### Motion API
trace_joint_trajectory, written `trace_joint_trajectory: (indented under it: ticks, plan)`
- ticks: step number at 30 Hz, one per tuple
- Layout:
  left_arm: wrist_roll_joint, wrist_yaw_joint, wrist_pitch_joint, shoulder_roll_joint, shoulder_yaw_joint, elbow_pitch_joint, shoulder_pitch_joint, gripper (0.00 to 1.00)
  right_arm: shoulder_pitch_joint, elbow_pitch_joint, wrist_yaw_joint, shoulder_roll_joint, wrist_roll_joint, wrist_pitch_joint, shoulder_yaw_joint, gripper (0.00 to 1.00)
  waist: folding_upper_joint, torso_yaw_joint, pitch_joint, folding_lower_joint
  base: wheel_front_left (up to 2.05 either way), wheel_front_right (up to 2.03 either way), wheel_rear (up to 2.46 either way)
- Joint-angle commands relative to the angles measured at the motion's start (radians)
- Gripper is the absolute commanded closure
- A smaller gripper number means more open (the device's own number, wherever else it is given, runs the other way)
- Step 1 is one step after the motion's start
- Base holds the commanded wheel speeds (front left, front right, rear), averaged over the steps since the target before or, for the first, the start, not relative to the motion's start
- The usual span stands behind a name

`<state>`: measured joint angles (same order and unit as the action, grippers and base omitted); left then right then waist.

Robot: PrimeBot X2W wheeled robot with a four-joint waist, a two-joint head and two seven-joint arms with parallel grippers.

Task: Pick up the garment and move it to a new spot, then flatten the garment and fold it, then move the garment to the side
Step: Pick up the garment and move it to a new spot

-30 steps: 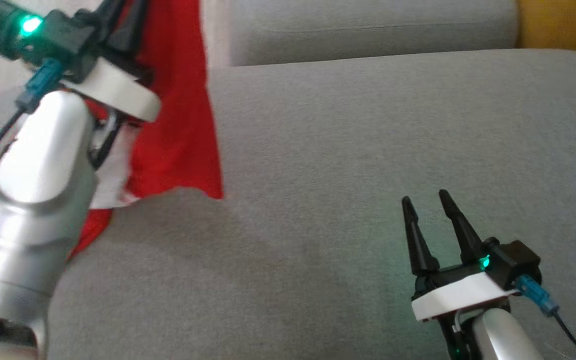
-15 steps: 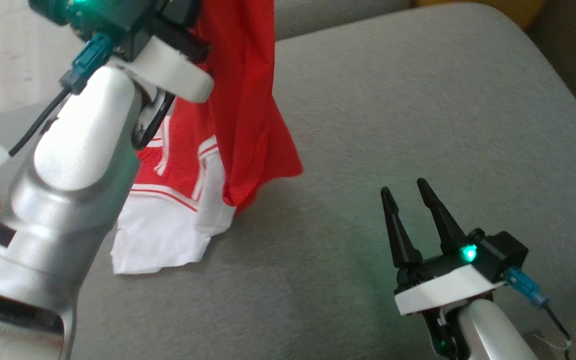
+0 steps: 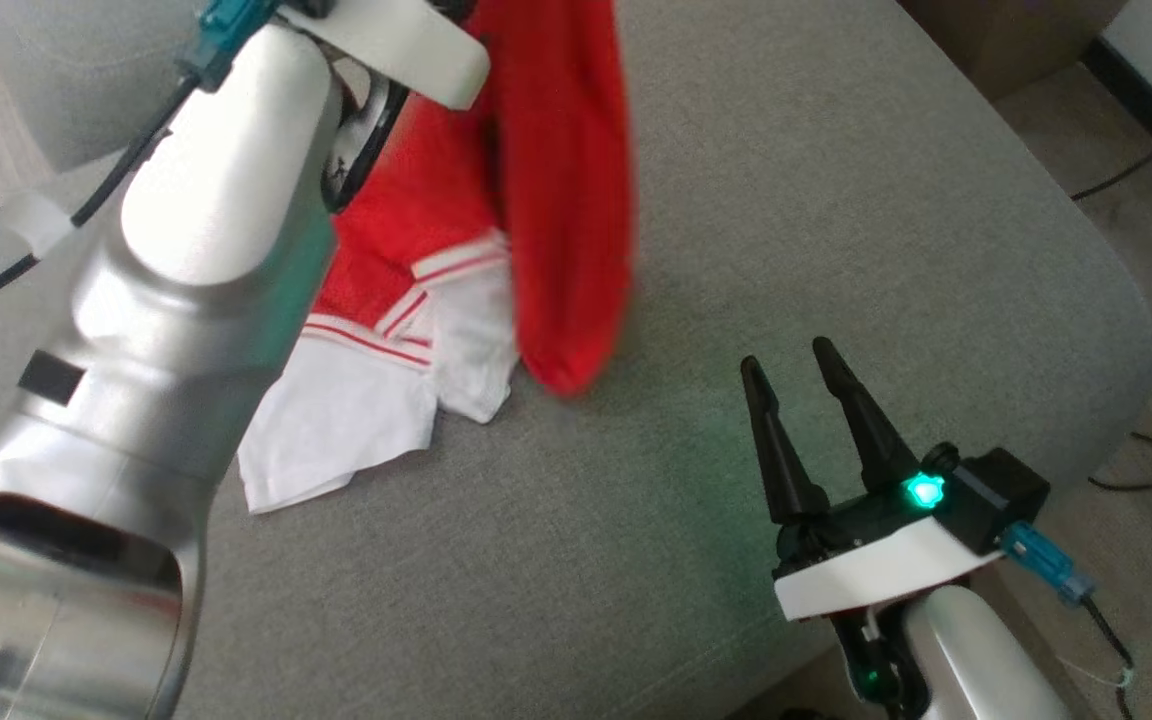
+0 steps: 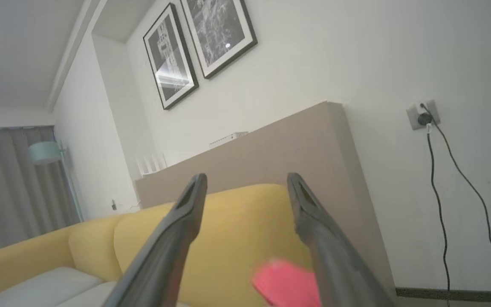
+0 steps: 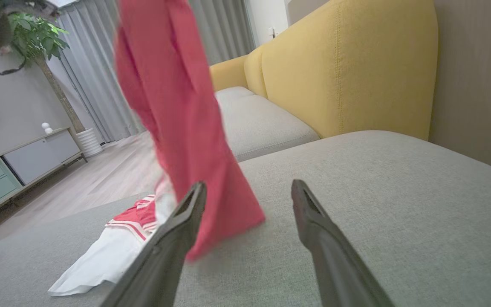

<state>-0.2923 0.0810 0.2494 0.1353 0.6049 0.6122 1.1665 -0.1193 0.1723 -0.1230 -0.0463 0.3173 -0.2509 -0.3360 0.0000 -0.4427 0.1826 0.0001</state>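
Head view — garment (image 3: 546, 220) partly lying on cushion (image 3: 836, 200).

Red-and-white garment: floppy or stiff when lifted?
Likely very floppy: the garment trails down in a limp drape, its white end crumpled on the cushion. Probably light, given thin folds. Pushed, it would likely bunch rather than slide flat.

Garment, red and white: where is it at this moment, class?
Head view, upper left: the garment is beside the left arm, its white end on the grey cushion, left of the right tool.

grey sofa seat (image 3: 836, 200); yellow backrest (image 5: 348, 64); two framed pictures (image 4: 218, 34) on white wall (image 4: 356, 51)
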Motion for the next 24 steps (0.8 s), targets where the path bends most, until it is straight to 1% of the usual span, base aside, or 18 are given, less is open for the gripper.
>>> trace_joint_trajectory:
  ticks: [1,4,6,10,11,12,16,20,24]
  plan:
    - [0.008,0.002,0.006,0.039,-0.030,0.004,0.047,0.00,-0.044,-0.041,-0.008,-0.004,0.006,-0.011,-0.011,0.00,0.0000,0.013,0.004,-0.0001,0.00,0.00,0.00]
    - [0.009,0.003,0.010,0.056,-0.037,0.035,0.034,0.00,-0.042,-0.042,-0.008,-0.004,0.000,-0.011,0.003,0.00,0.0000,0.050,0.000,-0.0001,0.00,0.00,0.00]
    - [0.004,0.003,0.011,0.072,-0.049,0.045,0.019,0.00,-0.041,-0.041,-0.008,-0.004,-0.008,-0.011,0.019,0.00,0.0000,0.087,-0.006,-0.0001,0.00,0.00,0.00]
    - [-0.005,-0.006,0.012,0.116,-0.088,0.019,-0.039,0.00,-0.031,-0.035,-0.008,-0.004,-0.032,-0.011,0.061,0.00,0.0000,0.179,-0.030,-0.0001,0.00,0.00,0.00]
    - [-0.005,-0.006,0.012,0.116,-0.088,0.019,-0.039,0.00,-0.031,-0.035,-0.008,-0.004,-0.032,-0.011,0.061,0.00,0.0000,0.179,-0.030,-0.0001,0.00,0.00,0.00]
    - [-0.008,-0.008,0.012,0.127,-0.098,0.007,-0.065,0.00,-0.026,-0.031,-0.008,-0.004,-0.040,-0.011,0.073,0.00,0.0000,0.204,-0.040,-0.0001,0.00,0.00,0.00]
    - [-0.027,-0.018,0.012,0.164,-0.141,-0.054,-0.205,0.00,-0.001,-0.018,-0.008,-0.004,-0.072,-0.011,0.115,0.00,0.0000,0.298,-0.080,-0.0001,0.00,0.00,0.00]
    - [-0.044,-0.037,0.012,0.189,-0.181,-0.141,-0.398,0.00,0.024,-0.007,-0.008,-0.004,-0.100,-0.011,0.151,0.00,0.0000,0.375,-0.123,-0.0001,0.00,0.00,0.00]
    - [-0.054,-0.063,0.012,0.187,-0.212,-0.247,-0.611,0.00,0.044,-0.001,-0.008,-0.004,-0.120,-0.011,0.168,0.00,0.0000,0.427,-0.158,-0.0001,0.00,0.00,0.00]
